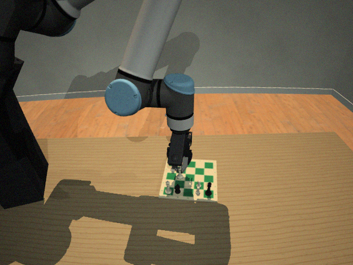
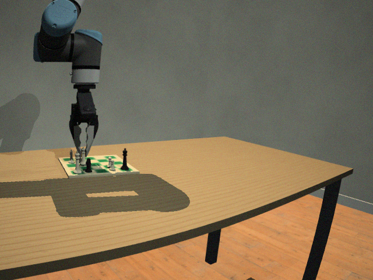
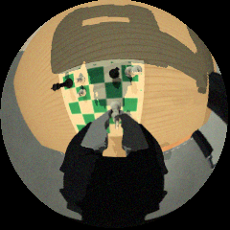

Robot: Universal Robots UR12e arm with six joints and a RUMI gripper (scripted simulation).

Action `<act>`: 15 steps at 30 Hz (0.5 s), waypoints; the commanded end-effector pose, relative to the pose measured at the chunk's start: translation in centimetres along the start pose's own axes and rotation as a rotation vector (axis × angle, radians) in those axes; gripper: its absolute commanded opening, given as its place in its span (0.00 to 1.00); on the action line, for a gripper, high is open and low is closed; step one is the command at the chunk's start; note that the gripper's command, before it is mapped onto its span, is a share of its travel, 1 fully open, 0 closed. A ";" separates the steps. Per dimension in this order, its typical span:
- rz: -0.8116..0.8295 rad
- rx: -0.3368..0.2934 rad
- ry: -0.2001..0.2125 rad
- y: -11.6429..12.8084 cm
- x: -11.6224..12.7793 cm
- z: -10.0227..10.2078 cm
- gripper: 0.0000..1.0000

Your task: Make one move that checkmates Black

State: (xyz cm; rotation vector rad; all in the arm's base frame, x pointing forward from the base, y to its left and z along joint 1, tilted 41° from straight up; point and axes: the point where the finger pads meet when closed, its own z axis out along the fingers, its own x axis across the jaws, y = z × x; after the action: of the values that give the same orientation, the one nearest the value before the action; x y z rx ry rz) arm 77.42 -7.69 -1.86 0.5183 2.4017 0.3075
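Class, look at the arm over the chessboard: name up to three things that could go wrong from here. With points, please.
The gripper (image 1: 178,170) (image 2: 84,154) is closed low at a white piece (image 1: 179,174) (image 2: 83,158); a weak pinch might let it slip or tilt.

Another white piece (image 2: 71,157) stands close by, so a sideways move could knock it.

The black king (image 1: 208,189) (image 2: 125,159) is tall and stands near the board's edge, so a low sweep that way might topple it.
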 end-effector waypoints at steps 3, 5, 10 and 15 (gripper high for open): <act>0.000 0.000 -0.001 0.0 0.0 -1.4 0.00; 0.000 0.000 -0.001 0.0 0.0 -2.5 0.00; 0.000 0.000 -0.001 0.0 0.0 -5.5 0.00; 0.000 0.000 -0.001 0.0 0.0 -8.2 0.00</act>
State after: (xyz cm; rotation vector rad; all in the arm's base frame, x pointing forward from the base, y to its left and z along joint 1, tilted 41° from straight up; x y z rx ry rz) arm 73.70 -8.15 2.49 0.5187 2.4004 0.3068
